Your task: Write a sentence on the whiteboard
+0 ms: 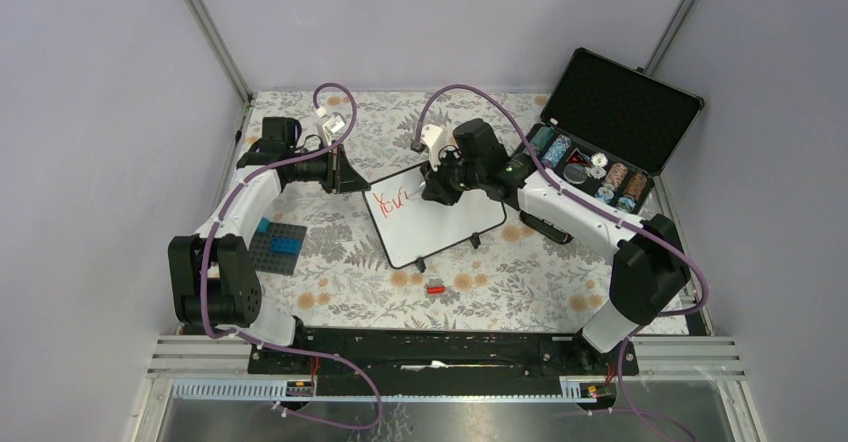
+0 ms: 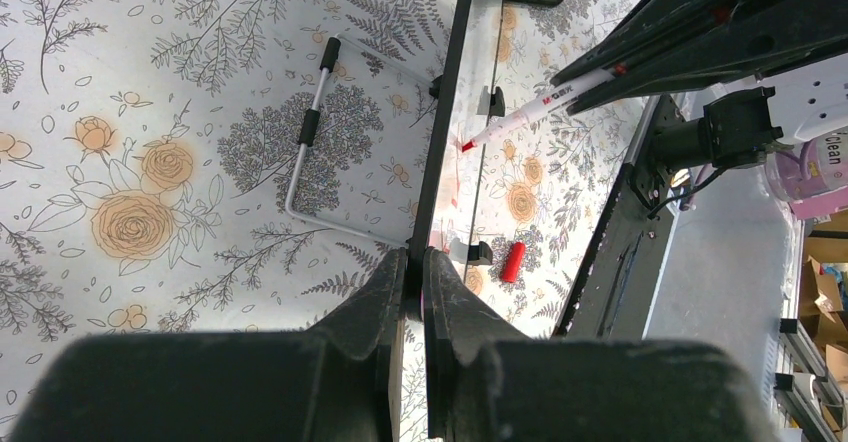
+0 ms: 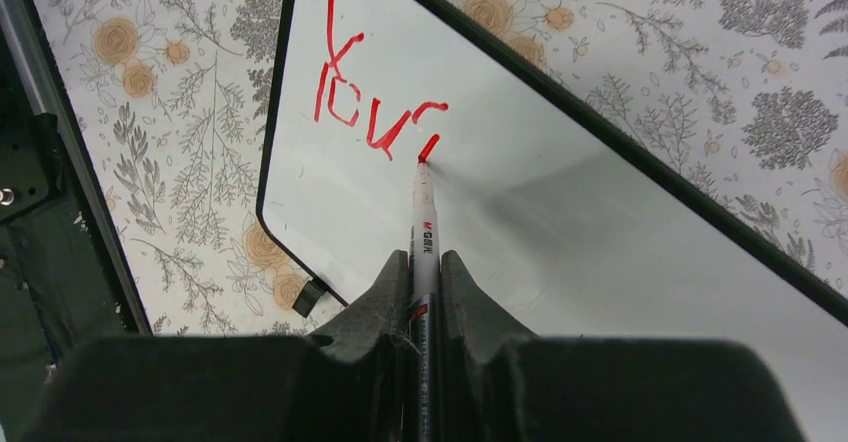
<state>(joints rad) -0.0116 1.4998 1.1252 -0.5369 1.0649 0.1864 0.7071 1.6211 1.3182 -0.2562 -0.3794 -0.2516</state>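
Step judged: writing under way, early. Only "You" plus one or two further strokes of the sentence [image 3: 370,102] are down in red, and most of the line is not yet written.

Nearest the bases, a red cap [image 1: 435,288] is seen lying loose on the table [image 1: 340,292], just short of the board's near edge.

The board [image 1: 440,232] is placed mid-table on its feet, writing face up. Its long axis runs left to right, skewed so the left end sits nearer the bases. Whether it lies fully flat cannot be told. The text starts at the far-left corner and is aimed to the right along that axis, slanted.

The left end effector [image 2: 415,262] is clenched on the board's thin black rim at the left end, so the board is pinned for writing.

The right end effector [image 3: 424,262] is clenched on the marker [image 3: 424,212]. The marker axis is in line with the fingers, and its red tip is touching the board at the end of the last stroke.

Next move, as judged: the tip is to be stepped rightward letter by letter with light, even contact, lifted between strokes, while the left clamp is held. Plenty of blank white is left to the right.

Farthest away, an open black case [image 1: 615,102] is seen at the far right, not involved.
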